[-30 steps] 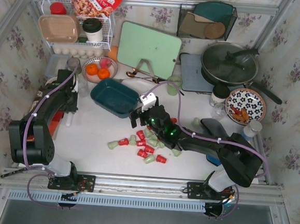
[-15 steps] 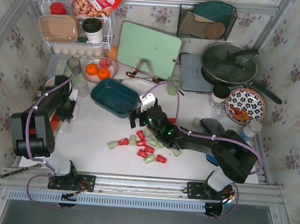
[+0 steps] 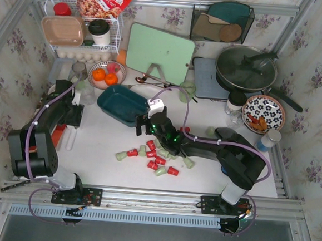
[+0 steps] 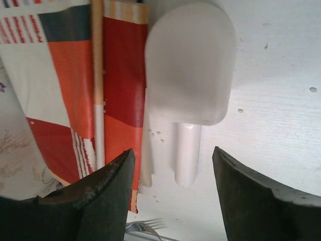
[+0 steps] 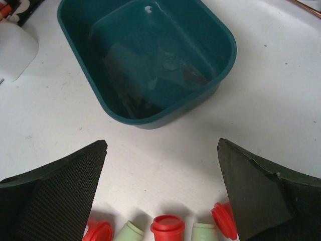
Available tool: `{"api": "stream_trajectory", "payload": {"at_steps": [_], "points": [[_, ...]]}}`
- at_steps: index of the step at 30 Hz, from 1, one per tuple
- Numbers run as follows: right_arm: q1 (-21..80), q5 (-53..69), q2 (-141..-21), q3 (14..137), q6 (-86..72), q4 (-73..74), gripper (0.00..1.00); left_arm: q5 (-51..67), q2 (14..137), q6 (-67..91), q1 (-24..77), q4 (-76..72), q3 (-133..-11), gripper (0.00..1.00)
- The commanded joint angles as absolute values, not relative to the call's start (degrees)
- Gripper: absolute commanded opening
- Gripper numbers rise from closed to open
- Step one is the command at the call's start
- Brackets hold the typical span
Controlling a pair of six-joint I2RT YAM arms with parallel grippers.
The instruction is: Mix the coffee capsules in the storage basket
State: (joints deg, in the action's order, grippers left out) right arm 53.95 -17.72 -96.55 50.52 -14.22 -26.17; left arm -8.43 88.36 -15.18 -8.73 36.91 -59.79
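The storage basket (image 3: 122,104) (image 5: 228,40) is a dark teal tray left of centre, and I see no capsule in it. Red and mint coffee capsules (image 3: 153,156) lie scattered on the white table in front of it; several line the bottom edge of the right wrist view (image 5: 168,227). My right gripper (image 3: 144,126) (image 5: 162,142) hangs open between the basket's near wall and the capsules, holding nothing. My left gripper (image 3: 73,118) (image 4: 173,150) is open at the far left, above the handle of a white scoop (image 4: 190,65) that lies flat on the table.
A red patterned packet (image 4: 75,75) and a fork (image 4: 145,226) lie beside the scoop. Behind stand a bowl of oranges (image 3: 106,74), a green cutting board (image 3: 159,53), a lidded pan (image 3: 246,68), a patterned plate (image 3: 263,113) and a wire rack (image 3: 81,30).
My left gripper's jaws have spread wider and its arm has shifted a little at the left edge. The right gripper has come down a little. The capsules have not moved.
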Motion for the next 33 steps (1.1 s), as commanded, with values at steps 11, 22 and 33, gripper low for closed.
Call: {"api": "stream_trajectory", "payload": {"at_steps": [11, 22, 33], "points": [[53.7, -33.6, -109.0, 66.6, -33.9, -11.0, 1.0, -16.8, 75.5, -4.6, -4.7, 42.1, -66.9, 0.69], [51.9, -31.9, -115.3, 71.8, -40.3, -9.9, 0.66, -5.4, 55.7, 2.5, 0.1, 44.6, -64.5, 1.0], [50.6, -31.3, -119.8, 79.0, -40.4, -7.2, 0.47, -2.2, 44.3, 4.3, 1.9, 41.7, -56.6, 1.0]]}}
